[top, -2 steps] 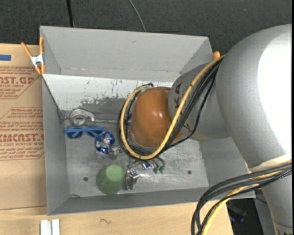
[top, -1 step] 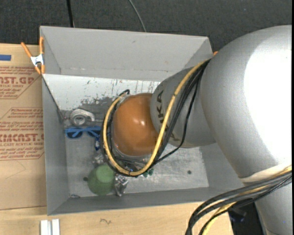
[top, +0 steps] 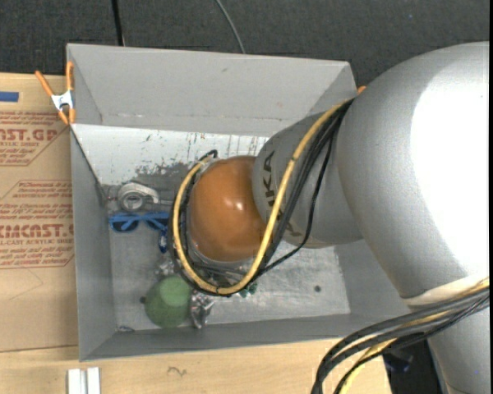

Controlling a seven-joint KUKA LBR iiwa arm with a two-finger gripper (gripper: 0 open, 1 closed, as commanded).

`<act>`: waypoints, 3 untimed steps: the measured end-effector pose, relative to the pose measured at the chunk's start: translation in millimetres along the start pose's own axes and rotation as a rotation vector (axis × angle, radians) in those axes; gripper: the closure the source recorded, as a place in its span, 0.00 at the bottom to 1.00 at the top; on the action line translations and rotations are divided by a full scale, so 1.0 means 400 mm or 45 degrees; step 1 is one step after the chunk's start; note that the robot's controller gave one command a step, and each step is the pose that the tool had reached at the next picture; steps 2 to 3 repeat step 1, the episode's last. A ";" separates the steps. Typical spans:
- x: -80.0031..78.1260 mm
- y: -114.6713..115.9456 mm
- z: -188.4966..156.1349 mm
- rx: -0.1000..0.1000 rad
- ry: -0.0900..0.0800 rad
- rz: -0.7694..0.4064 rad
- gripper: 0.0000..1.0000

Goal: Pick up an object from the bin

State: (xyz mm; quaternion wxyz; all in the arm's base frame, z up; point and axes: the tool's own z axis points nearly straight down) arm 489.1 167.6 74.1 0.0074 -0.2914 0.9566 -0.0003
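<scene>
One green lump (top: 166,304), rounded and dull, lies nearest, in the left front corner of the grey metal bin (top: 205,76), close to the front wall. Just beside its right flank a bit of bright metal marks the gripper (top: 200,309), pointing down at the bin's floor. Whether it touches the lump cannot be told. Whether it is spread or closed cannot be told either, since the wrist above hides most of it, and nothing can be seen held in it.

One orange cover (top: 222,212), smooth and domed, sits on the wrist directly over the gripper and hides the middle of the floor. Several cables (top: 179,220), yellow and black, loop round the cover's left and lower edges and run back up along the arm (top: 419,162). The arm's pale grey shell comes in from the right. Black letters (top: 264,189) run down the shell beside the cover. They look like part of a maker's name, but the cables cross them and the whole word cannot be read.

One small dark speck (top: 316,287) lies on the bare floor to the right, well apart from the rest.

Farther back on the left lie two more things, touching or nearly so. One is a blue piece (top: 135,220), flat and thin-limbed, of a kind I cannot make out. Behind it is one silver piece (top: 135,195), ring-like and shiny, near the left wall. Beyond them the floor is scuffed dark up to the far wall.
</scene>
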 end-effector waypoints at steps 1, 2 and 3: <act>-0.011 -0.038 -0.475 -0.003 0.004 -0.208 1.00; -0.011 -0.038 -0.475 -0.003 0.004 -0.208 1.00; -0.011 -0.038 -0.475 -0.003 0.004 -0.208 1.00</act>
